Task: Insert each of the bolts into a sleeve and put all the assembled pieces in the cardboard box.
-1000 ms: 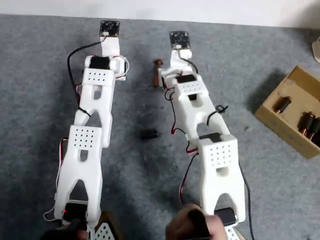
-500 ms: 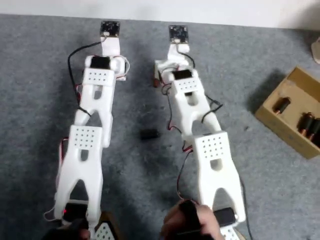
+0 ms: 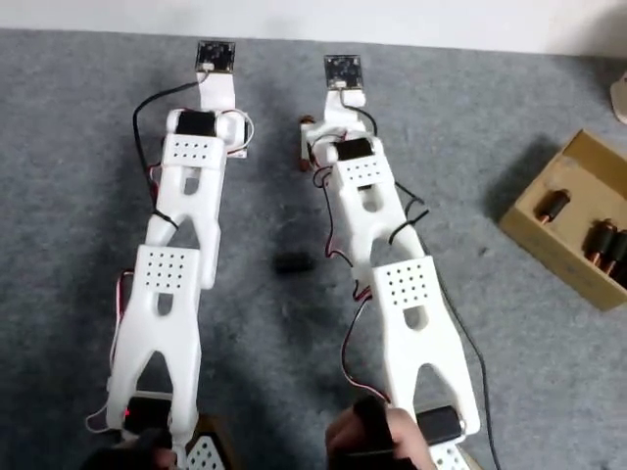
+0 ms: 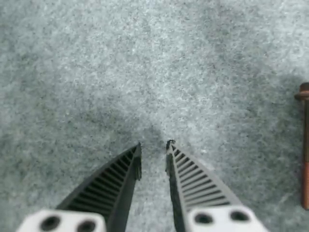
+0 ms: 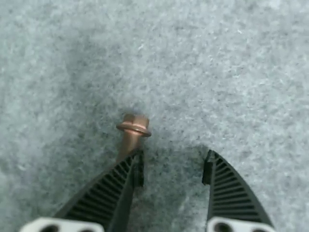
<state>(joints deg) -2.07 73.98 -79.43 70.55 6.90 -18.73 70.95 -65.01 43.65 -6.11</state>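
Observation:
A copper bolt (image 5: pixel 133 129) lies on the grey carpet, head pointing away, its shaft running under one finger (image 5: pixel 120 188) of my right gripper (image 5: pixel 173 166). That gripper is open and low over the carpet, with bare carpet between its tips. In the high view the bolt (image 3: pixel 306 137) peeks out beside the right arm's wrist. My left gripper (image 4: pixel 153 155) is open by a narrow gap and holds nothing; the bolt (image 4: pixel 304 150) lies well off to its side. A black sleeve (image 3: pixel 291 262) lies between the two arms. The cardboard box (image 3: pixel 549 245) stands at the right.
Several assembled copper-and-black pieces (image 3: pixel 598 240) lie in the box. Both white arms stretch up the carpet side by side, with loose wires along them. Open carpet lies between the right arm and the box.
The right arm has swung left towards the bolt and now covers part of it in the high view. The left arm and the sleeve have not moved.

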